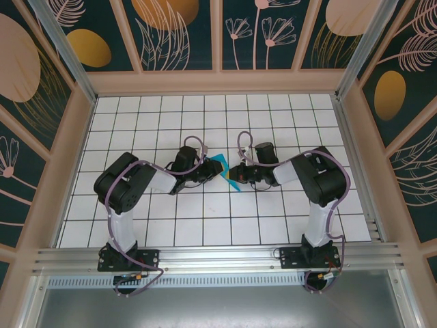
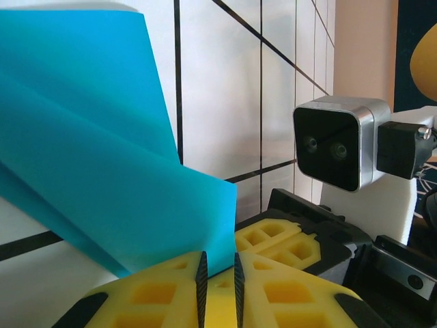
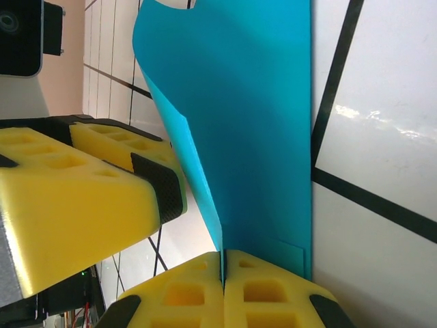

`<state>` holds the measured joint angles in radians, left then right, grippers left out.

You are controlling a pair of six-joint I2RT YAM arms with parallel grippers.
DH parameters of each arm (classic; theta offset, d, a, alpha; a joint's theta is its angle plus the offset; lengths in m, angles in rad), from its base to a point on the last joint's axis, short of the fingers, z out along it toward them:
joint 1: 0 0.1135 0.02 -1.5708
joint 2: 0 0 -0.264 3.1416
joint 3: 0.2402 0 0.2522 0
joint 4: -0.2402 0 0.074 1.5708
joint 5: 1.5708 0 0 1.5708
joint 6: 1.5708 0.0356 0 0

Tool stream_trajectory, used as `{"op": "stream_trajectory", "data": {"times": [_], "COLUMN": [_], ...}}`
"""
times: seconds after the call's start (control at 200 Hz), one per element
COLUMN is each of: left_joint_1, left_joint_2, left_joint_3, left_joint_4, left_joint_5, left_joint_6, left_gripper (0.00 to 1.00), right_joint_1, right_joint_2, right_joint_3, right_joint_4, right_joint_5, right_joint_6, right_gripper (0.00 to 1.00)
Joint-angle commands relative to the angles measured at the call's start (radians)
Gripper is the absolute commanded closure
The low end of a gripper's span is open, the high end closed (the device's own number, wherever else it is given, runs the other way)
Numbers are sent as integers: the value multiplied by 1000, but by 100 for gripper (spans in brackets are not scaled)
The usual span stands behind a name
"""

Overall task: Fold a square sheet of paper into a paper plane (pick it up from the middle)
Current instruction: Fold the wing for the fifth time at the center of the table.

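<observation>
My right fingers pinch my square sheet of paper (image 1: 223,171), the left still closing: mid-fold; next, crease flat on the surface (image 1: 205,219).

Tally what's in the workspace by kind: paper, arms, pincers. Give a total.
Teal paper: 1, partly folded, held in the right pincer.
Arms: 2, left arm and right arm.
Pincers: 2, left pincer and right pincer, only the right shut on the paper.
Total: 5
</observation>
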<state>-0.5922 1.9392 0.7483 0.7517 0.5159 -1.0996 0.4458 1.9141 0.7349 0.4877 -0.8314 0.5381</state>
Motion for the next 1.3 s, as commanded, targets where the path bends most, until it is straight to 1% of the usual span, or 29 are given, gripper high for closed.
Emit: {"op": "stream_trajectory", "data": {"times": [0.0, 0.3, 0.48, 0.626, 0.721, 0.881, 1.091, 1.231, 1.296], "left_joint_1": [-7, -7, -7, -6, -7, -6, -7, -7, -7], "left_joint_2": [28, 59, 70, 75, 82, 95, 107, 123, 126], "left_joint_3": [23, 28, 36, 50, 63, 70, 83, 108, 114], "left_joint_4": [2, -16, -58, -138, -185, -228, -263, -308, -317], "left_joint_5": [-1, -17, -39, -71, -81, -87, -93, -100, -100], "left_joint_6": [29, 35, 39, 46, 55, 61, 59, 60, 61], "left_gripper": [80, 81, 82, 83, 85, 85, 85, 86, 86], "right_joint_1": [-6, -6, -6, -5, -7, -13, -13, 0, 14], "right_joint_2": [35, 44, 30, 6, -22, -55, -105, -131, -138], "right_joint_3": [12, 24, 43, 71, 81, 112, 96, 84, 87], "right_joint_4": [-66, -99, -156, -214, -245, -340, -383, -416, -435], "right_joint_5": [27, 22, 39, 46, 13, 27, 50, 89, 130], "right_joint_6": [-5, -19, -49, -83, -117, -176, -213, -277, -313], "right_gripper": [100, 99, 93, 86, 81, 79, 76, 74, 73]}}
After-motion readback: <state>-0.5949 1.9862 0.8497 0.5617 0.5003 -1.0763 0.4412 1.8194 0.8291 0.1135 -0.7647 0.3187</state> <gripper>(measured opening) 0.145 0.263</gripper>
